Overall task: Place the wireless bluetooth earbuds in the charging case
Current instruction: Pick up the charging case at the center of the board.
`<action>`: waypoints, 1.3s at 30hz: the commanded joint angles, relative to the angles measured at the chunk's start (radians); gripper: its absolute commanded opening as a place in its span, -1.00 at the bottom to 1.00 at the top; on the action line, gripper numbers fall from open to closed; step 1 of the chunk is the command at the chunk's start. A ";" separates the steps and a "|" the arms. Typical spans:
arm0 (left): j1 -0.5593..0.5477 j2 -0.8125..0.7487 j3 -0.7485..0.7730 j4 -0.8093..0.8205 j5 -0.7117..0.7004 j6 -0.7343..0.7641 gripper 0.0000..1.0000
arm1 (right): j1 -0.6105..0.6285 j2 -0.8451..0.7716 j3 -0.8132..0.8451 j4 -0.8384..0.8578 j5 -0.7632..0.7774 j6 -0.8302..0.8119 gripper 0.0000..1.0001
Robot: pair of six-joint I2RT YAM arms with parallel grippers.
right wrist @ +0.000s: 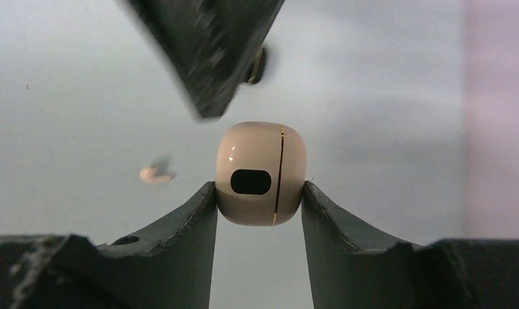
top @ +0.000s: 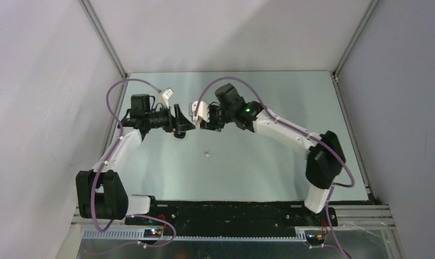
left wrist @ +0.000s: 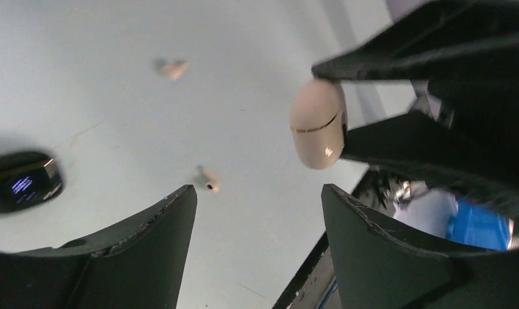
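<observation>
My right gripper (right wrist: 257, 187) is shut on the charging case (right wrist: 261, 172), a rounded beige case with a thin gold seam and a dark oval spot, held in the air by its sides. The case (left wrist: 317, 123) also shows in the left wrist view, pinched between the right gripper's black fingers (left wrist: 431, 96). My left gripper (left wrist: 258, 190) stands open and empty just short of the case; one of its fingers (right wrist: 205, 58) hangs right above the case. Two earbuds (left wrist: 208, 180) (left wrist: 173, 69) lie loose on the table below. In the top view one earbud (top: 207, 154) lies in front of both grippers.
A black object with a small lit screen (left wrist: 22, 183) lies on the table under the left gripper. Both arms meet at mid-table, near the back (top: 189, 125). Grey walls close in the table on three sides, and the black base rail (top: 231, 211) runs along the near edge.
</observation>
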 commanded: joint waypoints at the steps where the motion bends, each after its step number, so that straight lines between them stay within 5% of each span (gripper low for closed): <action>1: -0.079 -0.025 0.064 0.062 0.231 0.132 0.53 | -0.007 -0.132 -0.028 0.072 0.042 0.057 -0.31; 6: -0.132 0.034 0.097 0.067 0.362 0.134 0.34 | -0.002 -0.183 -0.066 0.070 0.062 0.013 -0.31; 15: -0.154 0.110 0.205 0.102 0.368 0.055 0.28 | -0.004 -0.227 -0.111 0.076 0.055 -0.044 -0.32; 20: -0.185 0.147 0.248 0.110 0.392 0.002 0.07 | -0.005 -0.225 -0.108 0.115 0.062 -0.019 -0.32; 32: -0.213 0.193 0.282 0.130 0.346 -0.051 -0.06 | -0.001 -0.226 -0.084 0.151 0.064 0.020 -0.32; 39: -0.214 0.202 0.280 0.145 0.318 -0.083 0.05 | 0.014 -0.239 -0.081 0.172 0.078 0.041 -0.33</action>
